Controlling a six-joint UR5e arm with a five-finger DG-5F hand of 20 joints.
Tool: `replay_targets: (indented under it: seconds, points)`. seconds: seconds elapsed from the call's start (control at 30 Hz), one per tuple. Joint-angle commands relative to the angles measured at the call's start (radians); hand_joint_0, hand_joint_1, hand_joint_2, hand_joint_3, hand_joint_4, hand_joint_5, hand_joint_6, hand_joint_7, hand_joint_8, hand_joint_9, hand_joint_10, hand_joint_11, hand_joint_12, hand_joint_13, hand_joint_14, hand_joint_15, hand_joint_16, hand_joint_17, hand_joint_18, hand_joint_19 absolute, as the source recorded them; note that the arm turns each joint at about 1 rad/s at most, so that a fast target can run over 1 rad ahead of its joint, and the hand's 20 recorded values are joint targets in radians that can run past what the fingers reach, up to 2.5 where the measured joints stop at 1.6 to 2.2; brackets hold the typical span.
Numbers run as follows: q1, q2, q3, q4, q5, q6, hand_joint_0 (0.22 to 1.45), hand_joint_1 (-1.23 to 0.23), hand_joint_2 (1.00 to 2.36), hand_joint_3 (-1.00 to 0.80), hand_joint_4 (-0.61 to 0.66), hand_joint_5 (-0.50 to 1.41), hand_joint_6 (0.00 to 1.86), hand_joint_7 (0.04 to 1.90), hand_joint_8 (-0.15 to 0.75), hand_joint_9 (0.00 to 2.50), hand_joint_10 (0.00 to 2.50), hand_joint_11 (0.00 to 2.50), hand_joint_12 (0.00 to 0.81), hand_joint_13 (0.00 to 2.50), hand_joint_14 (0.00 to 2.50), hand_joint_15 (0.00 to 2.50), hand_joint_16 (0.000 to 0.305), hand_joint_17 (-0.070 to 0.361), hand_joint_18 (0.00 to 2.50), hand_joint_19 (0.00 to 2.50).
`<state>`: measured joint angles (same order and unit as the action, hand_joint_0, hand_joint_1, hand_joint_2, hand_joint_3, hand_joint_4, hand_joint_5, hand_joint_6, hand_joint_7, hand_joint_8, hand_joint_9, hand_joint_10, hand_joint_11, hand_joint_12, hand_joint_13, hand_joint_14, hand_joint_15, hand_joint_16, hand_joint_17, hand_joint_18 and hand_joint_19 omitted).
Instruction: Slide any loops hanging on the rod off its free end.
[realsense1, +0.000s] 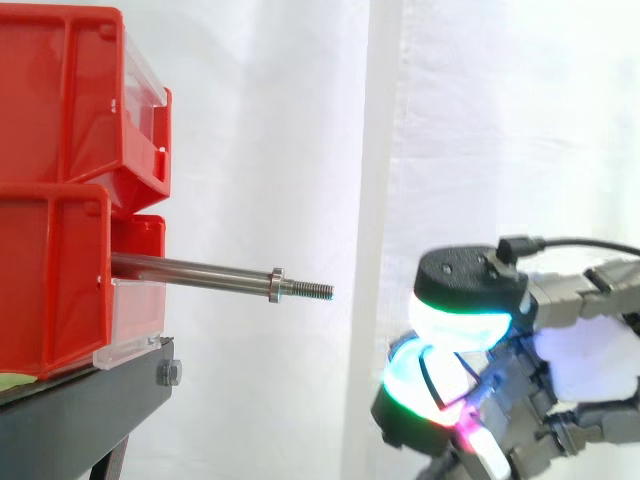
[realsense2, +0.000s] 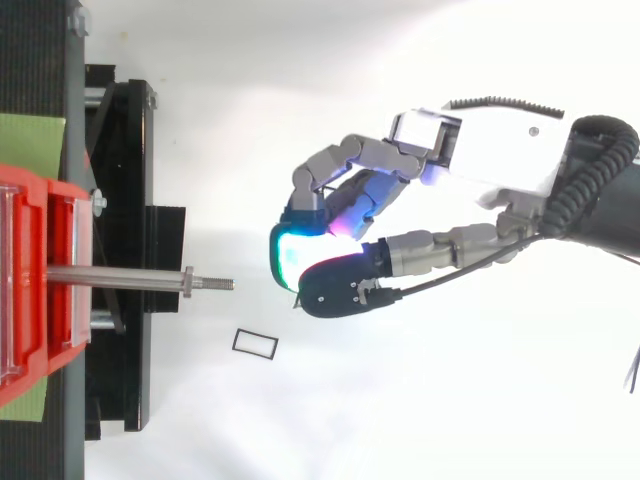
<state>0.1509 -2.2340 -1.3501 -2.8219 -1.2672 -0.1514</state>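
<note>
Level rod (realsense1: 190, 270) jutting from the red bins (realsense1: 60, 200) at frame left, bare, threaded free end aimed right at the hand (realsense2: 480, 150), well apart, fingers curled together around a thin black loop; black rectangular loop (realsense2: 255, 343) lying clear, lower centre of top view.

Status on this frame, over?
Hand curled shut on a thin black loop, clear of rod tip. Rod bare. Black rectangular loop off it, apart from hand. Nothing between hand and rod.

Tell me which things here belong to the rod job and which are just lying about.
Job: rod; hand; loops, one in the hand, one lying off the rod.
Lying about: bins; stand; green sheet; curtain.
</note>
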Motion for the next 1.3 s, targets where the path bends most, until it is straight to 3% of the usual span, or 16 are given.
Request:
replay_targets:
  seconds: [0.0,1.27]
  points:
    - [0.003,0.001,0.000,-0.031,-0.003,-0.013,0.58,-0.72,1.01,-0.05,0.07,-0.12,0.89,1.16,0.392,1.09,0.01,0.71,0.403,0.73,0.01,0.30,0.054,0.121,0.60,0.36]
    - [0.003,0.001,0.000,-0.028,-0.001,-0.023,0.60,-0.73,1.01,-0.06,0.07,-0.11,0.89,1.15,0.396,1.25,0.02,0.73,0.394,0.84,0.01,0.30,0.058,0.130,0.77,0.37]
